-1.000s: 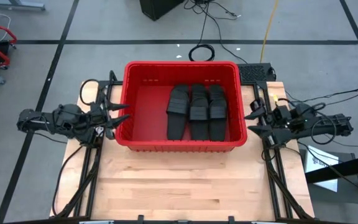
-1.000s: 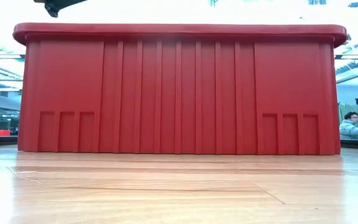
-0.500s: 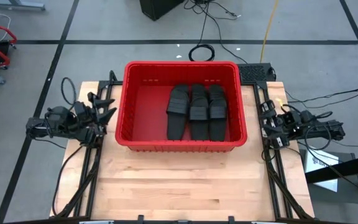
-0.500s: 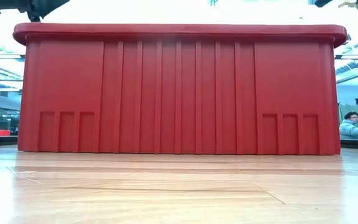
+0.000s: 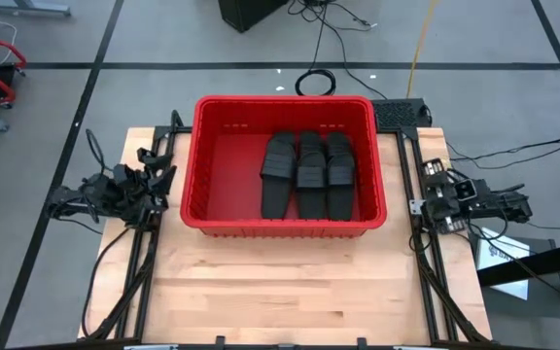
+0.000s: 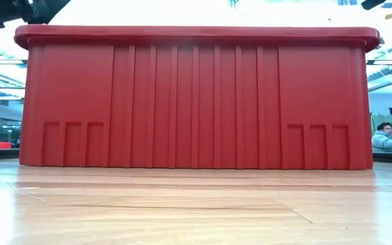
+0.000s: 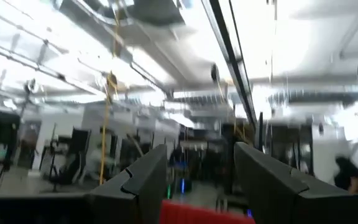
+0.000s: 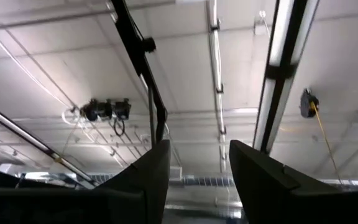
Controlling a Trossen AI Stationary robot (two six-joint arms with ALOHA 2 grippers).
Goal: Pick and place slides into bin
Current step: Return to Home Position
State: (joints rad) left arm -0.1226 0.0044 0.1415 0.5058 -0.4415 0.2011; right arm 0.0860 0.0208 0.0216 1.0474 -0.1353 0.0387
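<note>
Slides (image 5: 304, 180) lie side by side in the bin (image 5: 285, 99), between the two grippers. Left gripper (image 7: 201, 151) and right gripper (image 8: 199, 145) are both spread and empty (each just outside a bin wall). Slides are likely light, bendy, grippy rubber; pinch across the ribbed strap.

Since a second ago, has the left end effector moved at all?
Yes. In the high view the left end effector has drawn back from the bin's left wall, toward the table's left edge.

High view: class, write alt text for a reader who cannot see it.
A large red slotted plastic bin on a wooden table holds black rubber slide sandals side by side. The left tool and right tool flank it.
</note>
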